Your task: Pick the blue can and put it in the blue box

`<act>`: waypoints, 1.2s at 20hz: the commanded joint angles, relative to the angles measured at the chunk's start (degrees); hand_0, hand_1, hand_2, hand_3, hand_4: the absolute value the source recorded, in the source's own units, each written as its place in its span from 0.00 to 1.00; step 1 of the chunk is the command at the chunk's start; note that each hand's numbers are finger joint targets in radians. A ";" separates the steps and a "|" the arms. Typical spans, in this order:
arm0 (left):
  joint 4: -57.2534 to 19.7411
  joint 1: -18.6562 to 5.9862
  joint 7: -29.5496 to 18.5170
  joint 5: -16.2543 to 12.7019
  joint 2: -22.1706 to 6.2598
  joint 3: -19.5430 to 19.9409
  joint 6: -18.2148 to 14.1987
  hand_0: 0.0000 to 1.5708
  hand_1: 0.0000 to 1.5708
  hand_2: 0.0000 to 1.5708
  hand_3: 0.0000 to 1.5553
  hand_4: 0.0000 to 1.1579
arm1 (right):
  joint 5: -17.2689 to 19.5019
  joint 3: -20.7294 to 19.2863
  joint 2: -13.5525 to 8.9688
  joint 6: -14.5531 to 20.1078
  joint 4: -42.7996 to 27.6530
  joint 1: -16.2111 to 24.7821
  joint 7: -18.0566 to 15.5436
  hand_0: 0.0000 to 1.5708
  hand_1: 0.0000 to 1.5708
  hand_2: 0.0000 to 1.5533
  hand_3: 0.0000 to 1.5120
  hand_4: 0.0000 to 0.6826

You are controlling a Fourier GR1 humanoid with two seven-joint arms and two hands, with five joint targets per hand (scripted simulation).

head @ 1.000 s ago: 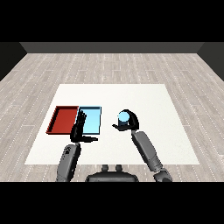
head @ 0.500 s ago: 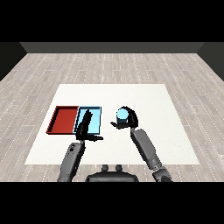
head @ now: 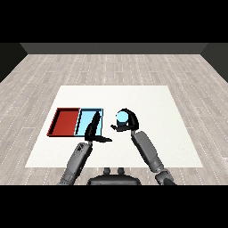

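There is one blue can [head: 121, 117], one red tray [head: 65, 121] and one light blue tray [head: 87, 119] on the white counter [head: 169, 129]. The two trays lie side by side, red on the outside. The right hand [head: 128, 121] is curled round the blue can and holds it just to the right of the light blue tray. The left hand [head: 94, 130] holds nothing. Its fingers are straight and reach up over the light blue tray, with the thumb sticking out to the side.
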State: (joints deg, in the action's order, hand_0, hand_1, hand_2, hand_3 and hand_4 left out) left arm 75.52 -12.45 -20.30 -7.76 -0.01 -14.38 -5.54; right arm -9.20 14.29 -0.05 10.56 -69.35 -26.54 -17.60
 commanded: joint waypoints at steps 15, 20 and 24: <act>-15.44 -11.20 -2.50 -9.58 0.01 -10.58 -10.18 0.00 0.00 0.00 0.00 0.00 | -3.87 10.74 0.05 5.86 -2.09 -1.19 -1.79 0.89 0.89 0.94 0.94 1.00; -19.05 -13.89 -3.69 -12.06 0.01 -11.61 -9.66 0.00 0.00 0.00 0.00 0.00 | -2.38 7.46 0.05 1.68 -0.67 -0.97 -1.06 0.89 0.89 0.93 0.93 0.97; -13.65 -8.55 -3.65 -9.42 0.01 -12.04 -9.64 0.00 0.00 0.00 0.00 0.00 | -1.12 5.18 0.05 -0.02 -6.11 -0.70 2.87 0.89 0.89 0.92 0.92 0.95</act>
State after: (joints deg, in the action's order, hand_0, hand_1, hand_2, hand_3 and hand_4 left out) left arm 61.07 -22.44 -22.86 -17.27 0.00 -25.34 -14.85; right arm -10.80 20.99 -0.01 12.76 -73.38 -27.74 -15.72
